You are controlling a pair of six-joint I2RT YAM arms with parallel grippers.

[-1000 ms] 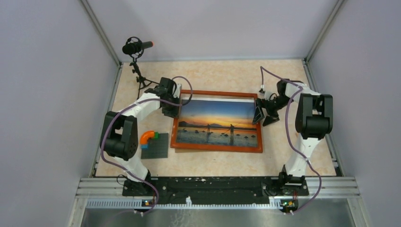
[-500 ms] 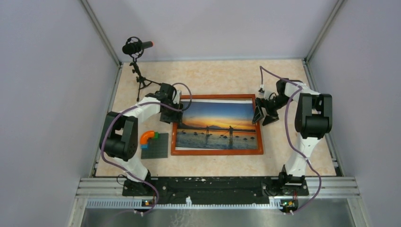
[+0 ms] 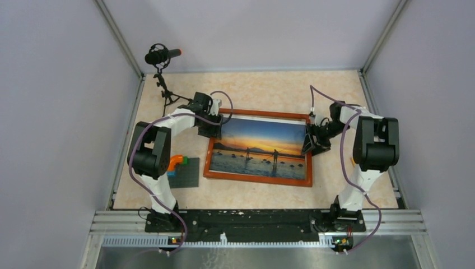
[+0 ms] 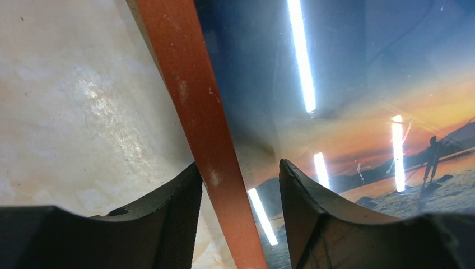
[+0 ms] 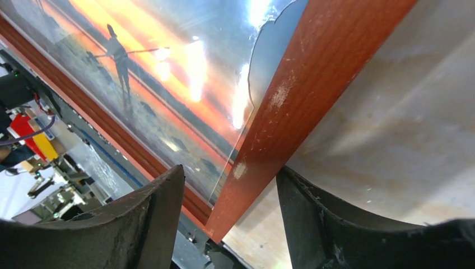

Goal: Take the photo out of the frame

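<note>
A beige marbled tabletop (image 3: 252,89) fills the floor of a booth closed in by plain pale grey walls (image 3: 56,112), with a silver metal rail (image 3: 269,216) running along the near edge where the two arms are bolted. The large rectangular frame with its thin reddish-brown wooden border (image 3: 257,179) lies at the middle of the table, glossy front up and slightly skewed, and the sunset photo of orange sky over blue water (image 3: 263,147) sits inside it behind the glass. The left gripper (image 4: 240,164) stands parted astride the frame's left border near the far corner, its jaws wider than the wood. The right gripper (image 5: 229,169) straddles the right border in the same way, also spread. A black microphone on a small tripod (image 3: 162,56) stands in the far left corner, and a small grey studded baseplate (image 3: 185,175) carrying an orange curved brick (image 3: 175,161) lies just left of the frame
</note>
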